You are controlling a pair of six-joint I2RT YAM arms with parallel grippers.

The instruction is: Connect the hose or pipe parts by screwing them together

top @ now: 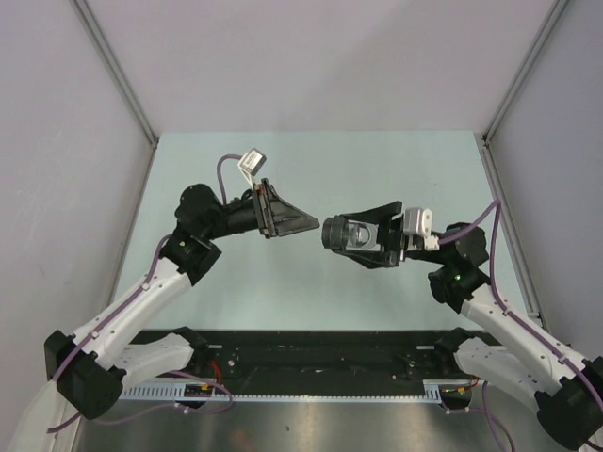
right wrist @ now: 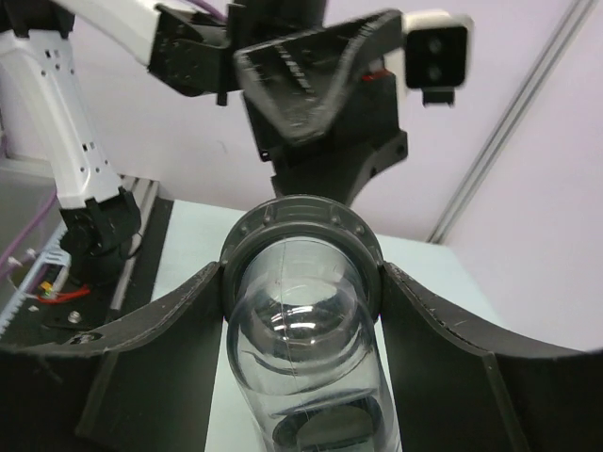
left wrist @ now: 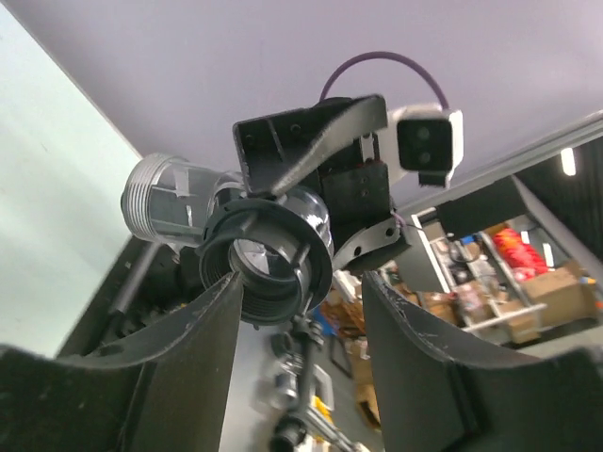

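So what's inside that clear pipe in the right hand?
The clear pipe has a clear, dome-like part inside; a dark ring circles its far end. Fingers of the right hand hide its sides.

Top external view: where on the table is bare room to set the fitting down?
Bare table along the back wall, beyond both grippers, and a nearer strip between them and the black base rail. Crowded mid-table, where the open left gripper faces the right gripper holding the clear fitting.

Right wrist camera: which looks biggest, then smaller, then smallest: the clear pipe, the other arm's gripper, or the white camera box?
1-2. clear pipe and left gripper: look alike; the pipe is nearest the camera, so unsure.
3. white camera box.
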